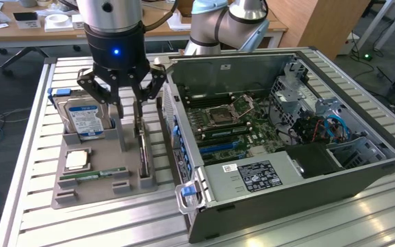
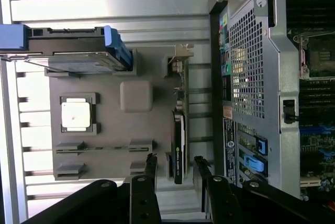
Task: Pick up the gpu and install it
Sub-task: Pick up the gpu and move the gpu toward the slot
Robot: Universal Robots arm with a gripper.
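The gpu (image 1: 144,154) stands on its edge in a slot along the side of the grey holder tray (image 1: 94,193) nearest the computer case. It is a thin dark card with a silver bracket at its far end. In the wrist view the gpu (image 2: 179,145) runs lengthwise between my two black fingers (image 2: 151,165), with a gap on each side. My gripper (image 1: 130,110) hangs open just above the card's near half, holding nothing. In the wrist view the gripper (image 2: 175,164) straddles the card's line.
The tray also holds an upright silver hard drive (image 1: 84,119) with a blue label, a CPU (image 1: 78,159) and a RAM stick (image 1: 92,175). The open computer case (image 1: 362,170) lies close beside the tray, motherboard (image 1: 232,128) exposed. All rests on a slatted aluminium table (image 1: 101,221).
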